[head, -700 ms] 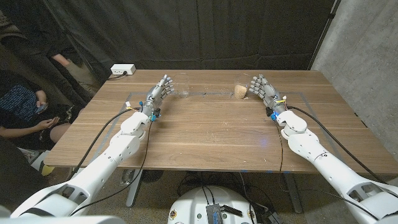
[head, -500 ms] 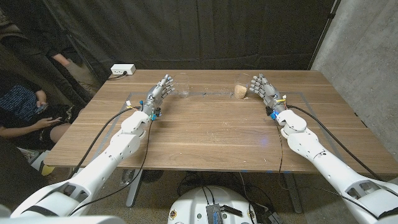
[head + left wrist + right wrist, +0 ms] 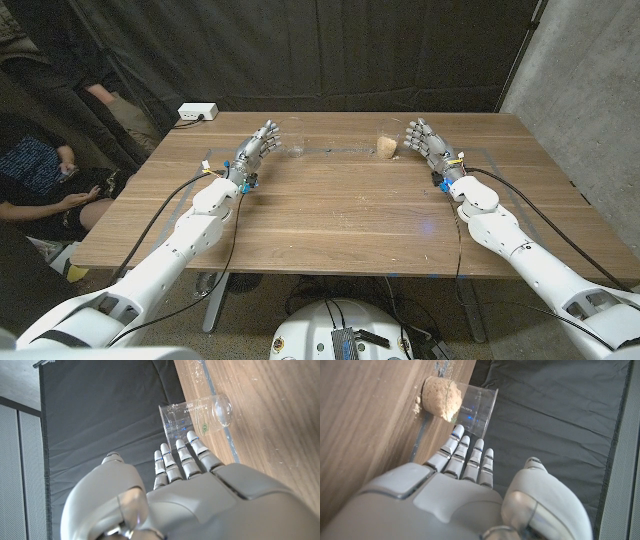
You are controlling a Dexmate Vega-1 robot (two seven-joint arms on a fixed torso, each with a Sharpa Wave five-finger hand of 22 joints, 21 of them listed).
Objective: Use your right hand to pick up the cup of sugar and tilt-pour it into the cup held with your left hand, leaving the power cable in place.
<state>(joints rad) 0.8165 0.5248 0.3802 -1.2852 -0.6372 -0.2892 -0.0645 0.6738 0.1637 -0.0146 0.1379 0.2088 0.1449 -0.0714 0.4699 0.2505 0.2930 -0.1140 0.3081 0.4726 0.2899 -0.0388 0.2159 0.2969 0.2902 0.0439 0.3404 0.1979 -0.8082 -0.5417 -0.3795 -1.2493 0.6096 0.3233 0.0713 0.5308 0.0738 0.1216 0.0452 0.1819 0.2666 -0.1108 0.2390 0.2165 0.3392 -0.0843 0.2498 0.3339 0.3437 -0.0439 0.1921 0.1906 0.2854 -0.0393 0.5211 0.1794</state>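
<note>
While both are waiting with fingers apart and empty, the right robot hand (image 3: 428,142) is reaching beside the sugar cup (image 3: 386,142) on the surface (image 3: 330,210). Thin clear plastic, likely light and crushable, it probably wants a gentle mid-wall grip; the left robot hand (image 3: 256,148) is still beside the empty cup (image 3: 293,138).

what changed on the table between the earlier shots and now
The right hand has drifted slightly to the robot's right, away from the cup of sugar, and grips nothing. The left hand stays open beside the empty cup; both cups stand where they were.
</note>
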